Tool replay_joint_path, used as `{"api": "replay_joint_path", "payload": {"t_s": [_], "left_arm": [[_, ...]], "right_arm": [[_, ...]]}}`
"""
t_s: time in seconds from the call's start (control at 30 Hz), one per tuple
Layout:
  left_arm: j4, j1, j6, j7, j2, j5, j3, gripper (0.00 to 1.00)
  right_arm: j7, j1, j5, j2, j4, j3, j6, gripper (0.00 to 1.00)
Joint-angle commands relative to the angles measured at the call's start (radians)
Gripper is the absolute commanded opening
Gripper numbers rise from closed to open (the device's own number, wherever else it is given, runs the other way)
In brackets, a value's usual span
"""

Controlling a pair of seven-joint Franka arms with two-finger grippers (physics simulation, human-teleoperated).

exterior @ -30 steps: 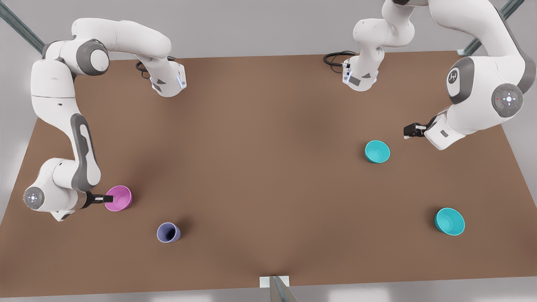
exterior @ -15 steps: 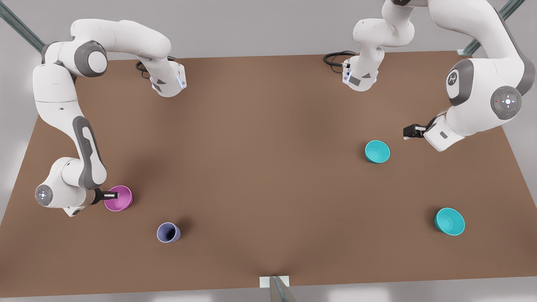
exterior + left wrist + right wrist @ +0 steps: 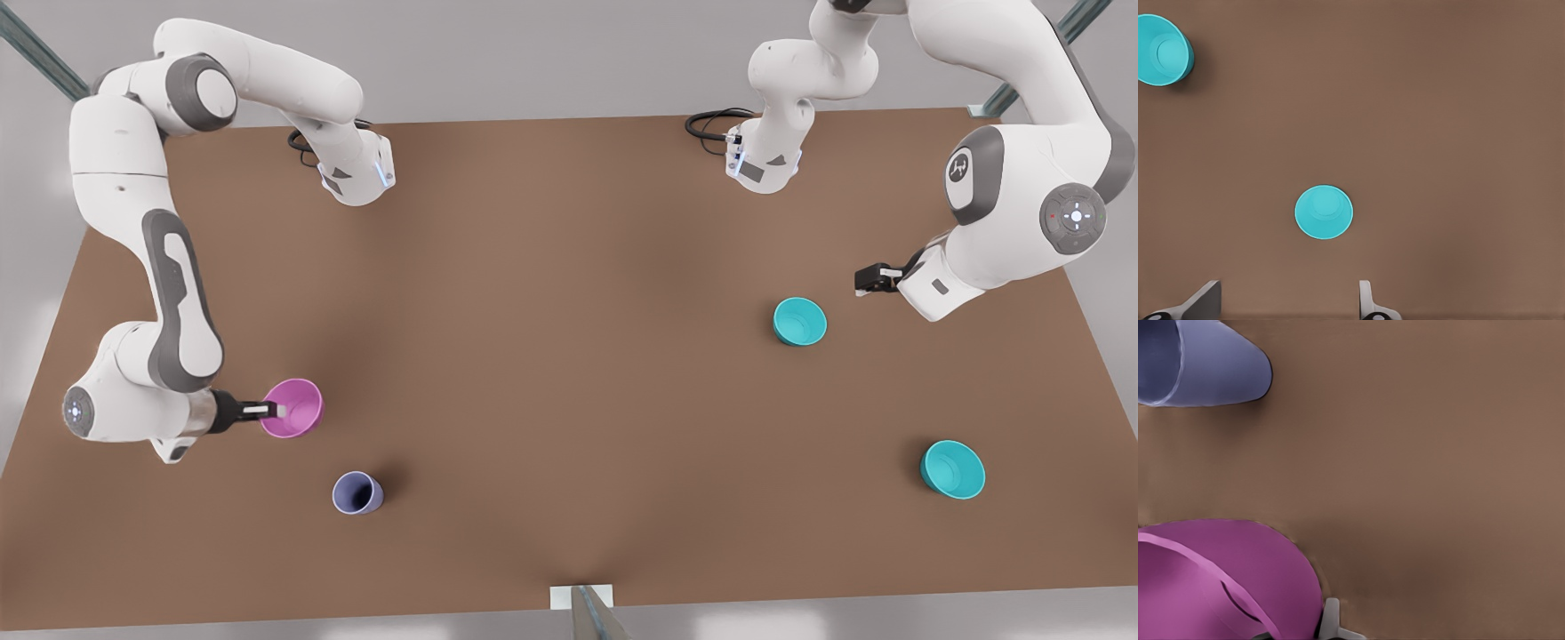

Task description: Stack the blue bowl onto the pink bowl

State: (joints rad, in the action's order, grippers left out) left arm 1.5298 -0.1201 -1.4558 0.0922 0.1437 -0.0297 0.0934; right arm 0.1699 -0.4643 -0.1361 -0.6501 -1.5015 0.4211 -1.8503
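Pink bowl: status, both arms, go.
Right gripper shut on pink bowl rim, at front view's left. Left gripper open, hovering near blue bowl. Lavender-blue cup and wider teal bowl off to the sides.

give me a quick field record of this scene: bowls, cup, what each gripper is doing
pink bowl: gripped at its rim by the right gripper, front view's left
blue bowl: on the table, front view's right, untouched
teal bowl: on the table, nearer the front edge
lavender cup: upright, near the pink bowl
left gripper: open, waiting beside the blue bowl, apart from it
stacking: not yet done
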Motion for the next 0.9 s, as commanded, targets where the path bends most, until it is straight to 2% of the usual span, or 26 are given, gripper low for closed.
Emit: {"api": "replay_joint_path", "payload": {"t_s": [0.0, 0.17, 0.3, 0.4, 0.6, 0.87], "left_arm": [[0.0, 0.0, 0.0, 0.001, -0.001, 0.001, 0.0, 1.0], [0.0, 0.003, 0.0, 0.001, 0.005, 0.001, 0.002, 1.0], [0.0, 0.003, 0.002, 0.001, 0.007, 0.001, 0.002, 1.0], [0.001, 0.007, 0.003, 0.001, 0.007, 0.001, 0.002, 1.0], [0.001, 0.007, 0.002, 0.001, 0.011, 0.001, 0.002, 1.0], [0.001, 0.008, 0.002, 0.001, 0.013, 0.001, 0.002, 1.0]], "right_arm": [[-0.18, 0.055, -0.181, 0.007, 0.03, 0.013, 0.091, 0.21], [-0.679, 0.383, -0.189, -0.017, 0.202, 0.011, -0.015, 0.21], [-1.308, 0.74, -0.059, -0.109, 0.283, 0.004, -0.362, 0.21], [-1.521, 0.884, 0.105, -0.206, 0.319, 0.002, -0.52, 0.21], [-1.504, 0.934, 0.131, -0.338, 0.319, 0.002, -0.676, 0.21], [-1.435, 0.934, 0.128, -0.427, 0.337, 0.004, -0.685, 0.21]]}}
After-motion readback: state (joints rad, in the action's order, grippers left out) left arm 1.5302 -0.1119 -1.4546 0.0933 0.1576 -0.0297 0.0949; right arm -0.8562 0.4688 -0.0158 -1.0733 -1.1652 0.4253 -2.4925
